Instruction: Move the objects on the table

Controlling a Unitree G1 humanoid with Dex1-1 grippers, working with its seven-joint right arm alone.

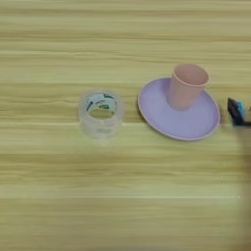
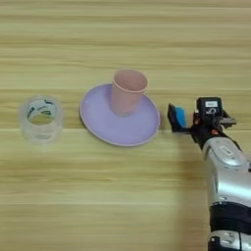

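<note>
A pale pink cup (image 2: 127, 91) stands upright on the lilac plate (image 2: 105, 125), toward the plate's far side. Right of the plate, my right gripper (image 2: 176, 118) reaches in just above the table (image 2: 122, 196), with its silver forearm running down to the bottom right corner. A black finger (image 2: 171, 117) of the gripper has a blue pad. The gripper is wide open. A small gap separates the gripper from the plate's right rim. In the left eye view only the fingertip and blue pad (image 1: 240, 115) show.
A clear roll of tape (image 2: 40, 119) with a green-and-white label inside lies flat to the left of the plate, a short gap away. Bare wood stretches in front of and behind the row of things.
</note>
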